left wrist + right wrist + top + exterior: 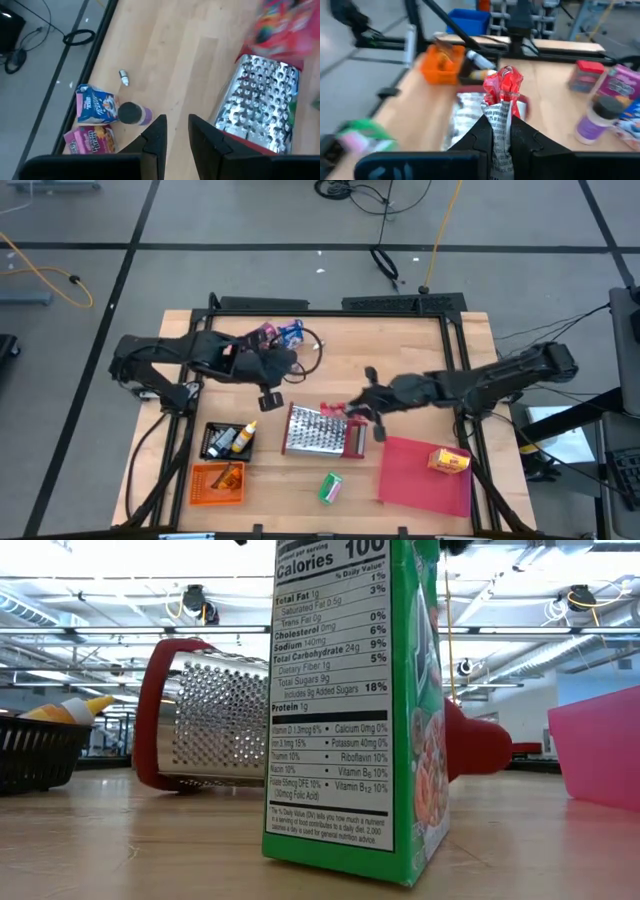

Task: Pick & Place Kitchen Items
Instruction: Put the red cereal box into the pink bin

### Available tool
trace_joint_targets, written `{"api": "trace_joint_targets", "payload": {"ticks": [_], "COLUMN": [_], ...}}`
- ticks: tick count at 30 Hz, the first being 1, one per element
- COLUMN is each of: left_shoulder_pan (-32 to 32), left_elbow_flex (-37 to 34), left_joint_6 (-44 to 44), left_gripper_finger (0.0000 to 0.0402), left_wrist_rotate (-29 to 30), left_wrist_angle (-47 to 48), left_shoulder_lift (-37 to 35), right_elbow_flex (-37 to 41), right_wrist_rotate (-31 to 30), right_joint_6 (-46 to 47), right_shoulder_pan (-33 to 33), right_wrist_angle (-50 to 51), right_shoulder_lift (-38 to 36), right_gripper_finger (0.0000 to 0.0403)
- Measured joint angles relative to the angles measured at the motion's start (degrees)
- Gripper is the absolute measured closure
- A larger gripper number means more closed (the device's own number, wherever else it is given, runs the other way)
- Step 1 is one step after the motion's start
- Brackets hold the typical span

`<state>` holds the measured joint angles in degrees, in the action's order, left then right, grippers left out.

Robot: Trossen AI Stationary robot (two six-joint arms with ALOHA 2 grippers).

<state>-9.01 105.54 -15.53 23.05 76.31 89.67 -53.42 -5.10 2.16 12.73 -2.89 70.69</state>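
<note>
Here the right gripper [501,131] has its 2 fingers clamped on a crinkled red packet [502,90], pinching its printed end so the red part stands up above the fingertips; in the high view this gripper [352,411] hangs just over the grater [318,430], at the end nearest the grater's red cap. The left gripper [176,131] holds nothing, its 2 fingers a small gap apart above bare wood on the far side of the grater, toward the back rail. Just beyond it lie a dark-lidded purple jar [132,113], a blue and white carton [95,103], a pink box [90,140] and 1 tiny bottle [124,77]. On the near side of the grater a green box [330,487] lies alone; to the grater's left sit a black basket [209,442] with small bottles and an orange basket [217,484]; to its right lies the flat red tray [425,473], already carrying a yellow box [449,461]. The step in hand looks like the carry of the red packet, lifted and not yet set down. Judging by the yellow box, the tray is a likely target, though the baskets are possible too. The next move calls for swinging the packet clear of the grater, lowering it over a bare patch, and only then parting the fingers, since the limp wrapper may cling or flop sideways.
</note>
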Motion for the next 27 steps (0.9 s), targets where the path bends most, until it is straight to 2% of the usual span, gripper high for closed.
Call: {"api": "trace_joint_targets", "payload": {"ticks": [6,11,16,27], "left_shoulder_pan": [-2.74,-5.26,-8.28,-13.91], "left_elbow_flex": [0.00,-0.08,-0.02,-0.05], "left_joint_6": [-2.45,-4.57,-6.15,-10.73], "left_gripper_finger": [0.0320,0.0320,0.0320,0.0320], "left_wrist_rotate": [1.03,1.17,3.31,8.20], "left_wrist_angle": [-0.46,-3.06,-4.93,-6.27], "left_shoulder_lift": [0.77,1.35,1.62,3.20], "right_elbow_flex": [5.16,8.34,10.10,15.00], "right_wrist_rotate": [-9.89,-22.47,-33.63,-53.28], "right_joint_6": [4.48,8.42,11.77,22.49], "right_shoulder_pan": [10.79,21.16,30.70,47.04], "right_wrist_angle": [-0.21,-0.37,-0.27,-0.27], "right_shoulder_lift": [-7.27,-11.11,-11.34,-11.12], "right_gripper_finger": [0.0379,0.0378,0.0378,0.0380]}}
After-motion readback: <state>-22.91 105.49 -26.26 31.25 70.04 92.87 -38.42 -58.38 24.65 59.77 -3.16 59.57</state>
